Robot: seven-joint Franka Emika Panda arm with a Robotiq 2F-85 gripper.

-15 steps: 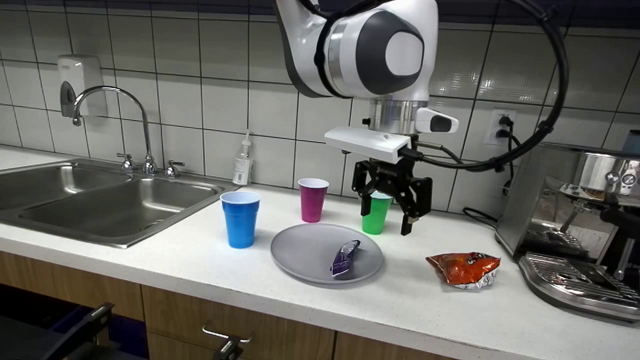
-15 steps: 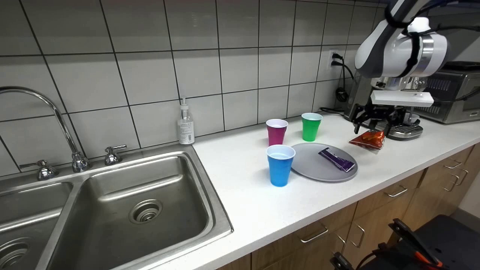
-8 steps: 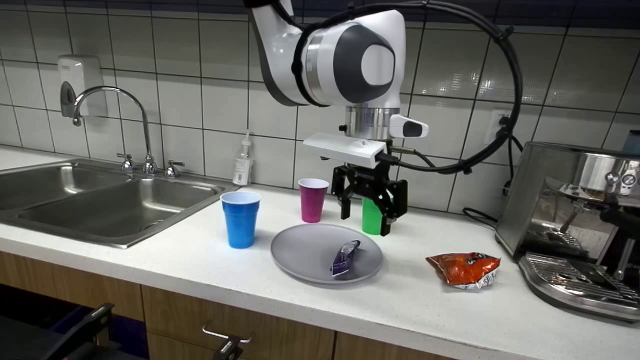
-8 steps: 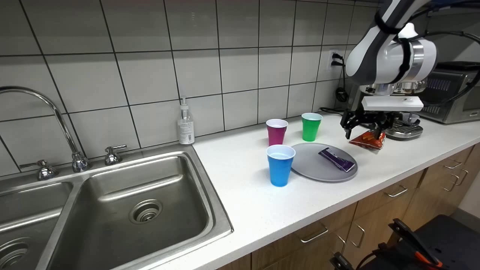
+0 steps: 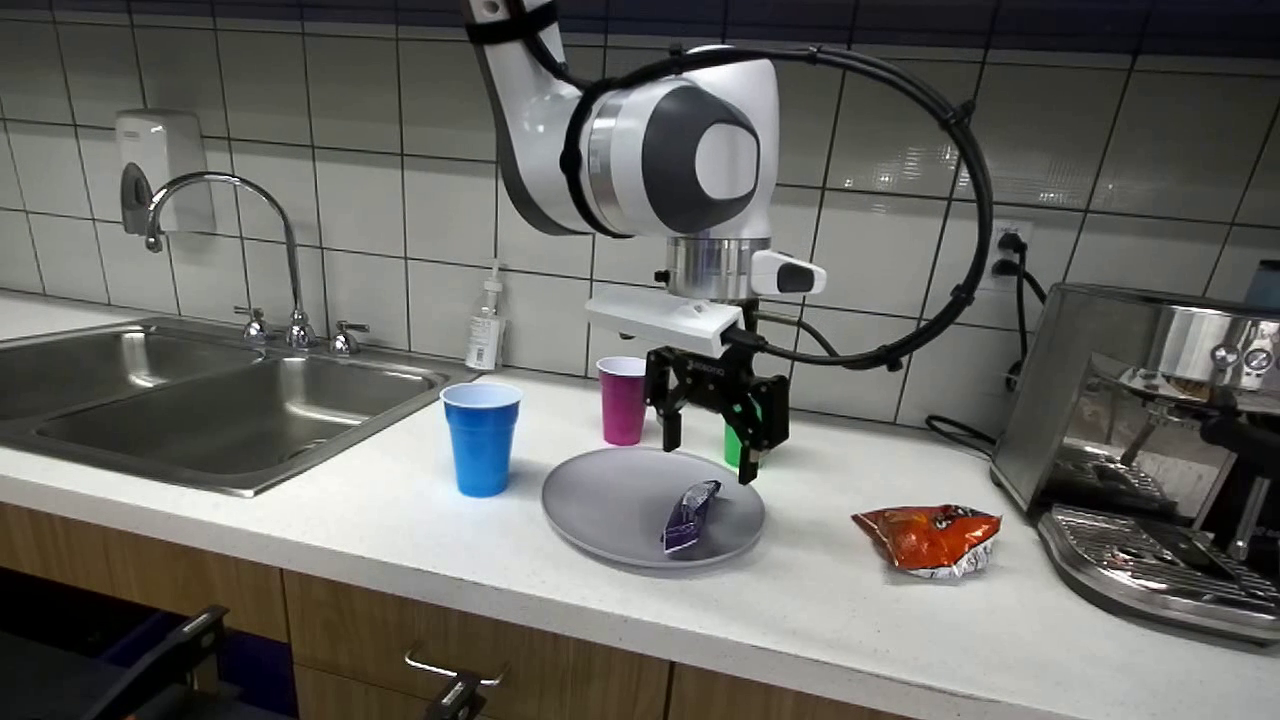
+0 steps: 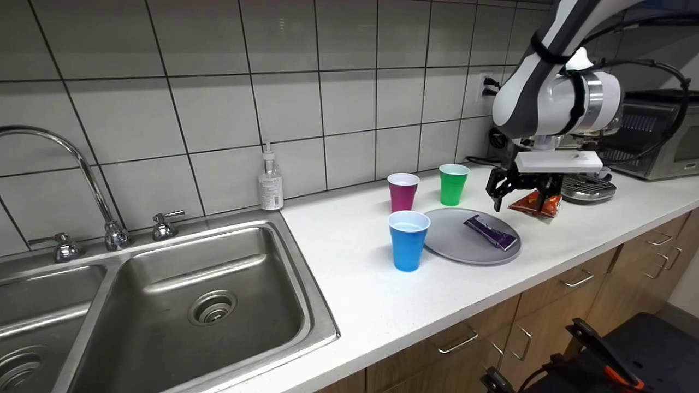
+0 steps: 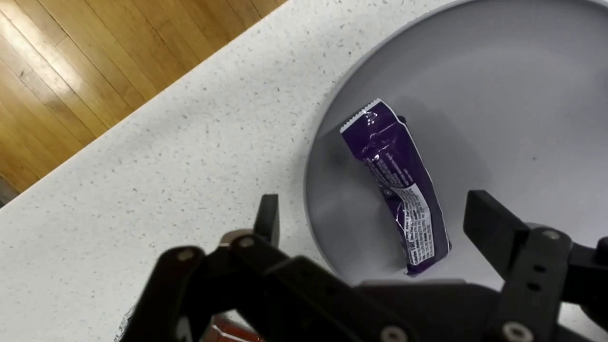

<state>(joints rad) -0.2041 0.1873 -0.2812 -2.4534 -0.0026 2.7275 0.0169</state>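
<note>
My gripper (image 5: pixel 710 458) hangs in the air above the grey plate (image 5: pixel 600 510), its fingers spread wide with nothing between them. On the plate lies a purple wrapped bar (image 5: pixel 690 517), nearest to the gripper. In the wrist view the bar (image 7: pixel 399 190) rests slantwise near the plate's rim, and its lower end shows between the two separated fingers (image 7: pixel 489 223). No contact with bar or plate is visible. Behind the gripper, a green cup (image 5: pixel 733 450) is partly hidden in an exterior view; the same green cup (image 6: pixel 453 188) shows fully in an exterior view.
A magenta cup (image 5: pixel 622 405) and a blue cup (image 5: pixel 482 445) stand near the plate. An orange snack bag (image 5: pixel 930 540) lies by the coffee machine (image 5: pixel 1140 400). A steel sink (image 6: pixel 306 305) and a clear pump bottle (image 6: pixel 271 185) are farther off. Wooden drawers line the counter front.
The arm has moved sideways, away from the coffee machine and toward the plate, and has come down somewhat. The gripper stays open. Bar, plate, cups and bag have not moved.
</note>
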